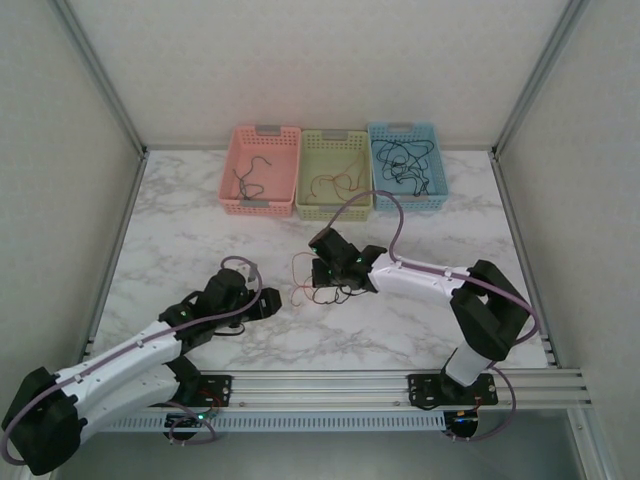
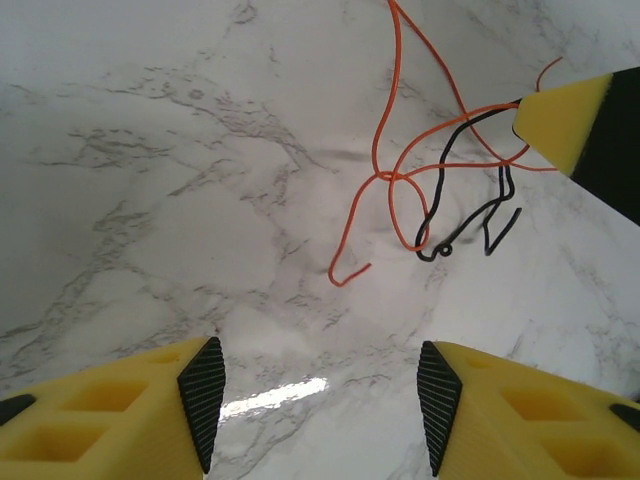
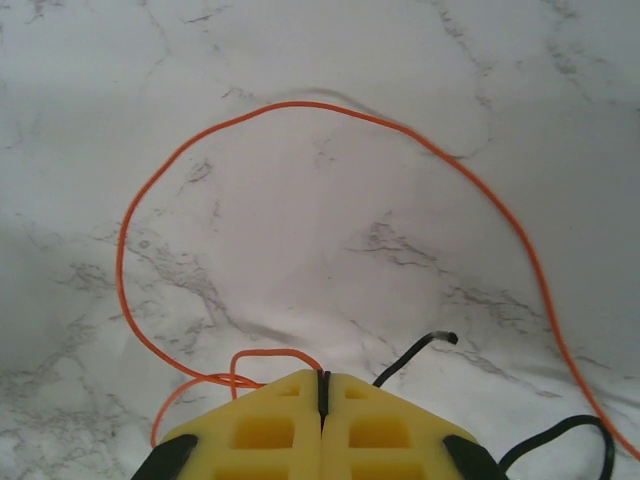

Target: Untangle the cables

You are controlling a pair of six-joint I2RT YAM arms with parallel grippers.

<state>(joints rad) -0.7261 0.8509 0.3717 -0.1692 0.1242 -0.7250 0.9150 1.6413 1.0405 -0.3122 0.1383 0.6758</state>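
Orange and black cables (image 3: 290, 104) lie on the worktop (image 1: 200, 210), your right claw (image 3: 322, 390) clamped on them; your left claw (image 2: 322, 400) hangs apart nearby (holding nothing). You're likely mid-separation: next, close the left on one strand and draw away.

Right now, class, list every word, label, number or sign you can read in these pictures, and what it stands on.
No readable text anywhere.
Grey tabs on the pink basket, green basket and blue basket: too small to tell.
Marble table, yellow fingers, cables: unmarked.

Thin orange and black cables (image 2: 385, 177), loosely tangled.
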